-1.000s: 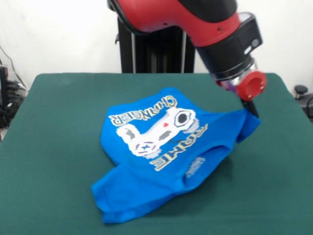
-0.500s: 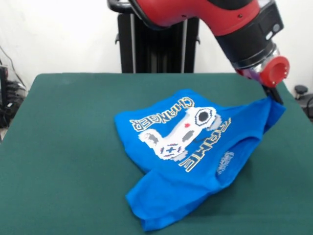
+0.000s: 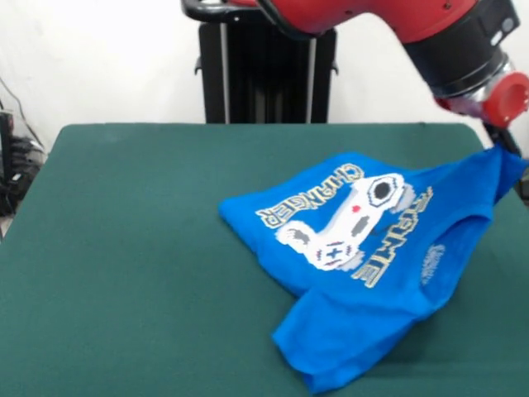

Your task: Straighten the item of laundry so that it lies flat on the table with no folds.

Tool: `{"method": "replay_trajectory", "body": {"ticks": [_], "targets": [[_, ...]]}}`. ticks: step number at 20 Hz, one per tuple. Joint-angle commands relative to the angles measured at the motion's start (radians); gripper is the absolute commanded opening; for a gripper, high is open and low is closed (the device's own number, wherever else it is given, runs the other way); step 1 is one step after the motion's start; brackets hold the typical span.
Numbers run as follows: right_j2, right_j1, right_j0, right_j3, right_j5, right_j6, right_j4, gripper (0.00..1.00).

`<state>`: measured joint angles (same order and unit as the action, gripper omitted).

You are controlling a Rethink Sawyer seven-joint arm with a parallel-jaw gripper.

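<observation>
A: Where is the blue shirt (image 3: 372,256)?

B: On the right side of the green desk (image 3: 124,248), mostly spread out.

A: And the end effector (image 3: 506,142)?

B: At the far right edge, pinching the shirt's raised corner. The rest of the shirt trails away from it, left and toward the front.
</observation>
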<state>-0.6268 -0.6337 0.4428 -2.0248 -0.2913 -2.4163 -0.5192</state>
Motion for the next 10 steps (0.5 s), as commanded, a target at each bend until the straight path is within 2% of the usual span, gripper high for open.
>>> {"method": "replay_trajectory", "body": {"ticks": [1, 6, 8, 9, 10], "targets": [[-0.133, -0.025, -0.049, -0.077, 0.045, -0.303, -0.126, 0.00], [-0.138, -0.010, -0.063, -0.082, 0.091, -0.292, -0.140, 0.00], [-0.102, -0.012, -0.082, -0.083, 0.104, -0.289, -0.139, 0.00], [-0.089, -0.014, -0.086, -0.084, 0.109, -0.274, -0.137, 1.00], [-0.087, -0.016, -0.085, -0.086, 0.115, -0.268, -0.129, 1.00]]}}
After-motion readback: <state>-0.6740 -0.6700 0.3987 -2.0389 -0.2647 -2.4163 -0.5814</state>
